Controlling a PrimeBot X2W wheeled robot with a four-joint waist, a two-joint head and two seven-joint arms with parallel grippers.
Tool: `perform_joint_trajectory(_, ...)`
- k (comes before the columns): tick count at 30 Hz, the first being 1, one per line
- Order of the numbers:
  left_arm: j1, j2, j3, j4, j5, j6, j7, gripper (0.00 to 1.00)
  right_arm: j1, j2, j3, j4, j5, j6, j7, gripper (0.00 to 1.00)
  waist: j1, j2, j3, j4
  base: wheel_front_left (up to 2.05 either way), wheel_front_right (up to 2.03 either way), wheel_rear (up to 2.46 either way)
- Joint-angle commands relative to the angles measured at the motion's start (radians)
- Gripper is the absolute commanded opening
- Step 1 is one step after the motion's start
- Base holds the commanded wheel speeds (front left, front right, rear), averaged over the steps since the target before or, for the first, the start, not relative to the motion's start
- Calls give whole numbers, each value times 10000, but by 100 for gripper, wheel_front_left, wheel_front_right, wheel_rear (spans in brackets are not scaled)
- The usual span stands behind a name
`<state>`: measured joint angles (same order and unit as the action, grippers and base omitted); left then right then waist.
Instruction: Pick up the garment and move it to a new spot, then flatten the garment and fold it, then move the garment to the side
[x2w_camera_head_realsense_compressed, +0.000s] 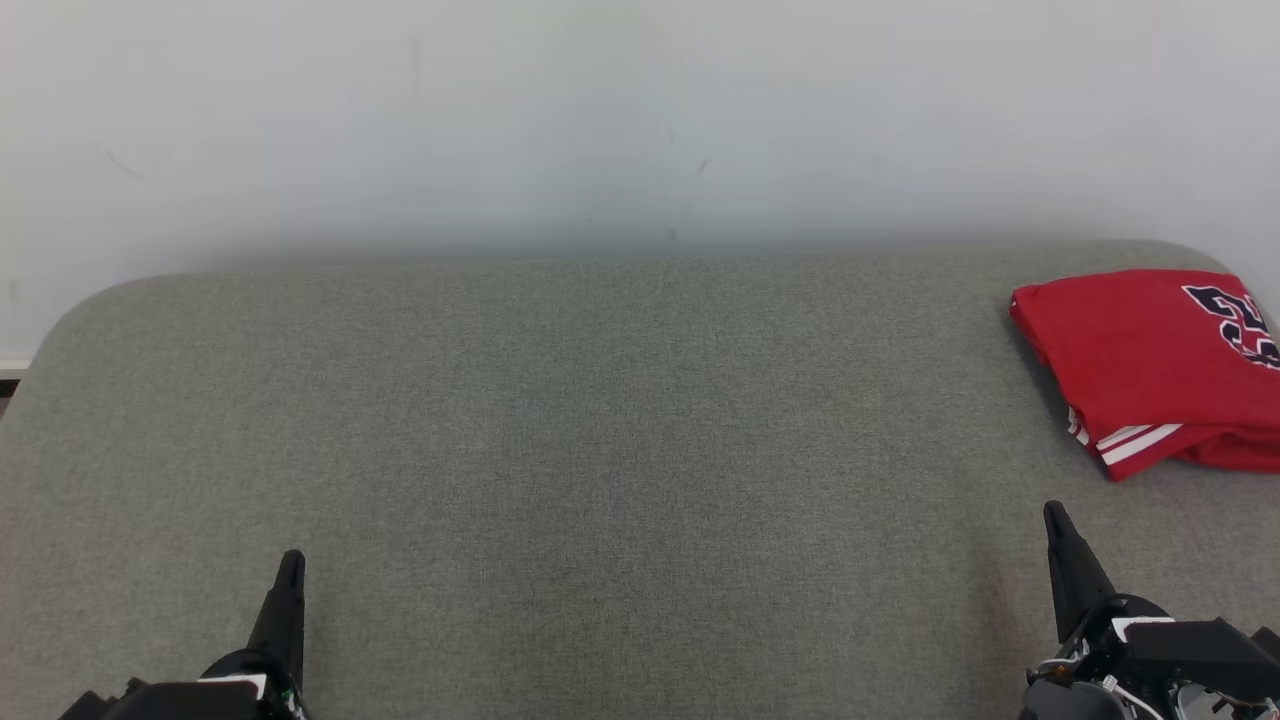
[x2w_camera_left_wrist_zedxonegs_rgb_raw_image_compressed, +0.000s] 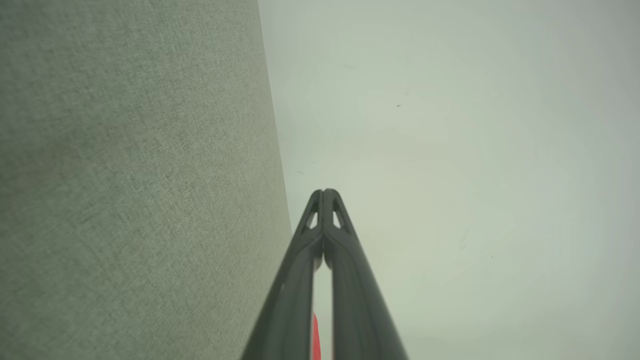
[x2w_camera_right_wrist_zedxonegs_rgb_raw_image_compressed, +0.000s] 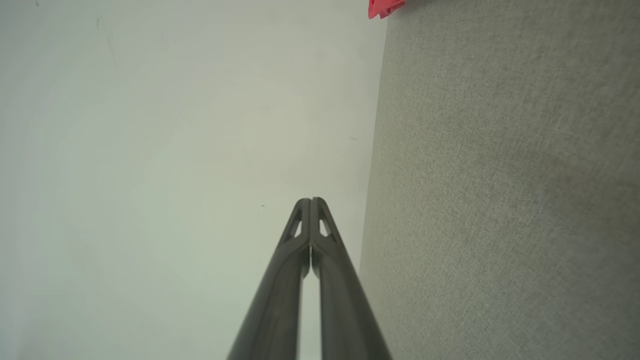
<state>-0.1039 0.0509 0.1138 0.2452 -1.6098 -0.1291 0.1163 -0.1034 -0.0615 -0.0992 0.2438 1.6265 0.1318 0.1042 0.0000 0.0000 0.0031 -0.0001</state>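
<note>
1. While poised low over the desk (x2w_camera_head_realsense_compressed: 600, 420), the left end effector (x2w_camera_head_realsense_compressed: 289, 562) and right end effector (x2w_camera_head_realsense_compressed: 1055, 512) are pressing their fingers shut, holding nothing.
2. The folded red garment (x2w_camera_head_realsense_compressed: 1140, 360) is lying at the desk's far right corner.
3. A stray nudge there is likely risking slippage off the edge, or unfolding.
4. Its dark numerals are running off-frame — unreadable.

Grey fabric surface (x2w_camera_head_realsense_compressed: 600, 450) open across the middle, folded red garment (x2w_camera_head_realsense_compressed: 1150, 360) far right, wall (x2w_camera_head_realsense_compressed: 600, 120) behind
</note>
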Motion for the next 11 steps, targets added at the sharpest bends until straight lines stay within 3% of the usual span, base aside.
perform_joint_trajectory(1,-105,-15,32,15,-43,-28,6,0,-81,17,-32,10,-46,-21,13,0,0,0,0,1,0,0,0)
perform_joint_trajectory(11,-104,-14,34,14,-42,-28,7,0,-84,29,-46,9,-69,-21,30,0,0,0,0,1,0,0,0)
